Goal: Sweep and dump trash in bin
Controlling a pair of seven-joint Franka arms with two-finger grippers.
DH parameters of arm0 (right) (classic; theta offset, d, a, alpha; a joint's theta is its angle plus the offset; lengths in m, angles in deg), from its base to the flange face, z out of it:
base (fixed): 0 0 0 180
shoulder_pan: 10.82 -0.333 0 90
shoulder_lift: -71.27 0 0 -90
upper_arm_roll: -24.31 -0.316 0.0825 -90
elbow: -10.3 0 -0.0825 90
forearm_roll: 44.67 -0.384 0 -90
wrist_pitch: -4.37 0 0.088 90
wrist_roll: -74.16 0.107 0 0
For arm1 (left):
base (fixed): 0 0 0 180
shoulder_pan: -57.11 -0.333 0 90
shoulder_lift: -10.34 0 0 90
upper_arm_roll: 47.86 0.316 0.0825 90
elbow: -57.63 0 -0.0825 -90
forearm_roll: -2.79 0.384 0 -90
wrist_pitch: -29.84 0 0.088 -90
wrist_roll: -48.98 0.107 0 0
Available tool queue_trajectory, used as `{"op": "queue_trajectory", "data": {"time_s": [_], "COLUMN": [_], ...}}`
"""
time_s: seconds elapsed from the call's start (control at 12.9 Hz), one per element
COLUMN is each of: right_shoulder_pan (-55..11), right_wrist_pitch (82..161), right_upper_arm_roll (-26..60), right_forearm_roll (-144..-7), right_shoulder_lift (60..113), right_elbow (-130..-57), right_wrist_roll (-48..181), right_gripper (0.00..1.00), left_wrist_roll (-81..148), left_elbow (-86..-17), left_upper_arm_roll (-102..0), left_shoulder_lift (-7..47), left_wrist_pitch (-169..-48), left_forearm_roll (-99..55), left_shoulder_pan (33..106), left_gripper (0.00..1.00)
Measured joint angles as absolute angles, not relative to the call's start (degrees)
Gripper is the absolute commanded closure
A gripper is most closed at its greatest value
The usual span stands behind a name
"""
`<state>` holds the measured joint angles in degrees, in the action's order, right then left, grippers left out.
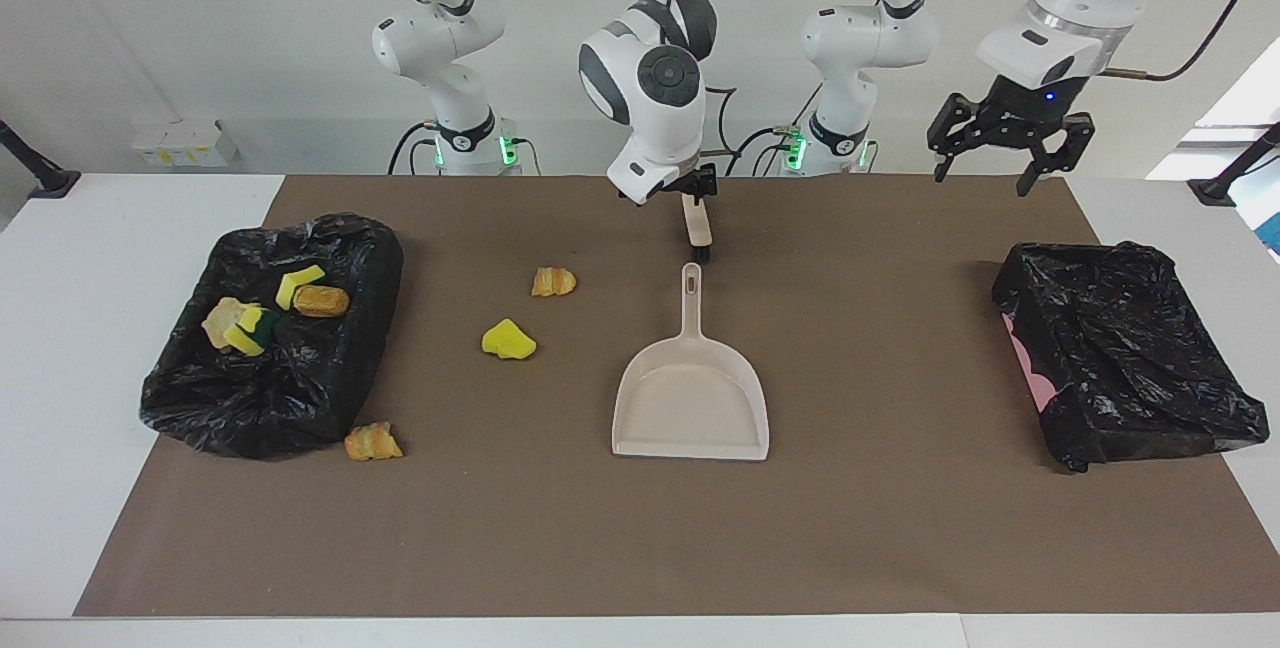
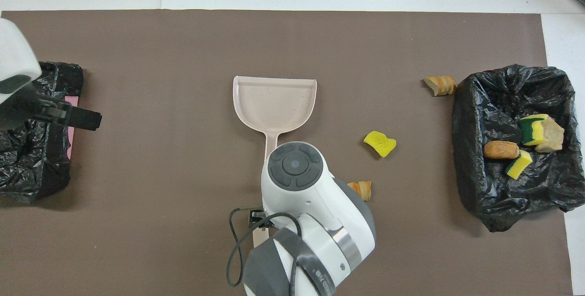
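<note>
My right gripper (image 1: pixel 695 196) is open above the beige handle of a brush (image 1: pixel 700 228), whose black bristles point down just robot-side of the dustpan's handle. The beige dustpan (image 1: pixel 690 398) lies flat mid-mat, handle toward the robots, also in the overhead view (image 2: pixel 274 104). Three trash pieces lie on the mat: a tan bread piece (image 1: pixel 553 281) (image 2: pixel 361 189), a yellow sponge (image 1: pixel 508 340) (image 2: pixel 380 143) and another bread piece (image 1: pixel 373 442) (image 2: pixel 439 85). My left gripper (image 1: pixel 985 178) is open and empty, up over the mat near the black-lined bin (image 1: pixel 1120 348).
A black-lined tray (image 1: pixel 270 398) at the right arm's end holds several pieces: yellow sponges (image 2: pixel 518 164), a bread roll (image 2: pixel 502 150) and a pale chunk (image 2: pixel 550 134). The bin at the left arm's end (image 2: pixel 32 168) shows a pink wall. A brown mat (image 1: pixel 640 548) covers the table.
</note>
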<state>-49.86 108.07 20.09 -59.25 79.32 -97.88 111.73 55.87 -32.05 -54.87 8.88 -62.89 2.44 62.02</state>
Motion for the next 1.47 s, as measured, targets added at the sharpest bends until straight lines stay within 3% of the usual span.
{"op": "queue_trajectory", "data": {"time_s": [0.15, 0.39, 0.54, 1.01, 1.31, 1.39, 1.47], "right_shoulder_pan": [-53.80, -57.46, -59.45, -62.70, -64.74, -65.37, -65.71], "right_wrist_pitch": [114.09, 116.90, 118.39, 121.96, 123.64, 123.67, 123.68], "right_upper_arm_roll": [19.98, 19.80, 19.75, 19.67, 19.66, 19.65, 19.64], "right_forearm_roll": [-59.28, -59.30, -59.30, -60.39, -61.57, -61.57, -61.58], "right_shoulder_lift": [76.19, 73.78, 73.75, 73.75, 73.91, 73.91, 73.91], "right_elbow": [-104.15, -109.58, -111.14, -114.26, -115.53, -115.68, -115.90], "right_wrist_roll": [113.66, 116.04, 118.05, 118.86, 120.15, 120.71, 120.92], "right_gripper": [0.01, 0.27, 0.35, 0.37, 0.39, 0.39, 0.39], "left_wrist_roll": [50.68, 44.51, 38.08, 21.57, 19.76, 19.66, 19.55], "left_elbow": [-35.79, -39.50, -40.50, -42.09, -47.75, -48.73, -49.50], "left_upper_arm_roll": [-59.53, -66.37, -69.82, -78.49, -80.97, -81.55, -82.06], "left_shoulder_lift": [10.61, 14.54, 17.52, 29.26, 30.35, 30.33, 30.27], "left_wrist_pitch": [-69.13, -75.12, -79.06, -89.67, -94.59, -95.05, -95.29], "left_forearm_roll": [2.43, 2.45, 2.58, 10.41, 10.45, 10.46, 10.46], "left_shoulder_pan": [62.13, 62.13, 62.13, 62.76, 62.81, 62.80, 62.81], "left_gripper": [0.00, 0.00, 0.00, 0.00, 0.00, 0.02, 0.10]}}
